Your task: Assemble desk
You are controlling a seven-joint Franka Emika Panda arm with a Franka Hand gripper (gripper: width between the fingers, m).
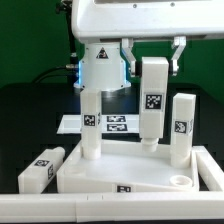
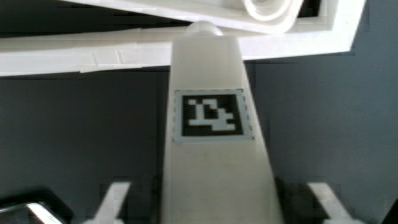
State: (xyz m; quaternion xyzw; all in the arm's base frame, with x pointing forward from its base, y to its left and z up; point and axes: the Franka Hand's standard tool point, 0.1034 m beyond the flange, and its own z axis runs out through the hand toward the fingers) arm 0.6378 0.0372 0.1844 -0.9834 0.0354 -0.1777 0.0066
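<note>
My gripper [image 1: 152, 66] is shut on the upper end of a white square leg [image 1: 153, 100] with a black-and-white tag. The leg hangs upright, its narrow lower tip well above the near side of the white tabletop [image 1: 130, 176]. In the wrist view the leg [image 2: 217, 120] runs from between my fingers [image 2: 118, 200] out to the tabletop [image 2: 107, 55], its tip near a round socket [image 2: 276, 8]. One leg [image 1: 90, 125] stands upright on the tabletop towards the exterior view's left, and another [image 1: 182, 128] stands towards the right. A further leg [image 1: 38, 172] lies flat beside the tabletop on the left.
The marker board [image 1: 110, 123] lies on the dark table behind the tabletop, in front of the robot's base [image 1: 100, 65]. A long white bar [image 1: 100, 206] runs along the near edge. A round socket [image 1: 181, 181] shows in the tabletop's near right corner.
</note>
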